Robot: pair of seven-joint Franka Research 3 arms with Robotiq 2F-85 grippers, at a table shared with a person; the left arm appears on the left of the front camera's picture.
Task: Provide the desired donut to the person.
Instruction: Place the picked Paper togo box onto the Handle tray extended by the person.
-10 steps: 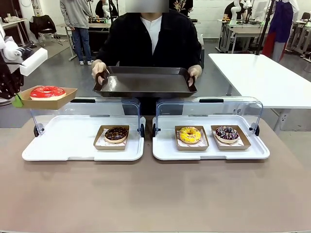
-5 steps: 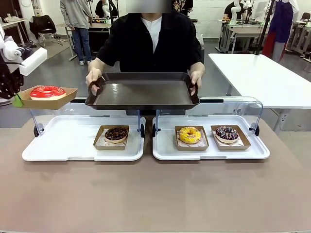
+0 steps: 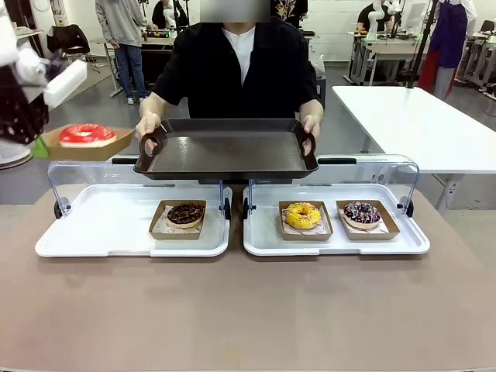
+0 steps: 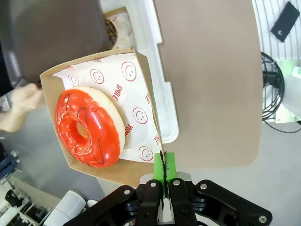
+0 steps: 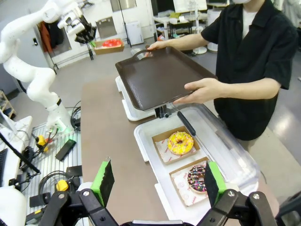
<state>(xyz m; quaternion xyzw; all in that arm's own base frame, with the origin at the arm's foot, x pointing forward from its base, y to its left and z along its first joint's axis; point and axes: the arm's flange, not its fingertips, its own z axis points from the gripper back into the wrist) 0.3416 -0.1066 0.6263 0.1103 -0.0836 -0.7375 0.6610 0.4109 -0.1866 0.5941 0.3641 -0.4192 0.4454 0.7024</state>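
A red-glazed donut point(image 3: 86, 133) lies in a brown paper box point(image 3: 105, 146) held in the air at the far left, above the left display case. My left gripper point(image 3: 36, 146) is shut on that box's edge. In the left wrist view the green pads point(image 4: 164, 165) pinch the box rim point(image 4: 146, 89), with the red donut point(image 4: 89, 127) on printed paper. The person point(image 3: 240, 62) stands across the table holding a dark tray point(image 3: 225, 151) by both handles, level with the box. My right gripper point(image 5: 158, 183) stands open over the table, holding nothing.
Two white display trays point(image 3: 93, 236) point(image 3: 333, 244) with raised clear lids sit mid-table. The left one holds a chocolate donut point(image 3: 185, 215); the right one holds a yellow donut point(image 3: 303, 215) and a dark sprinkled donut point(image 3: 362, 213). A white table point(image 3: 418, 124) stands at the back right.
My left gripper has lifted the boxed red donut higher and slightly right. The person has brought the dark tray closer, out over the display cases.
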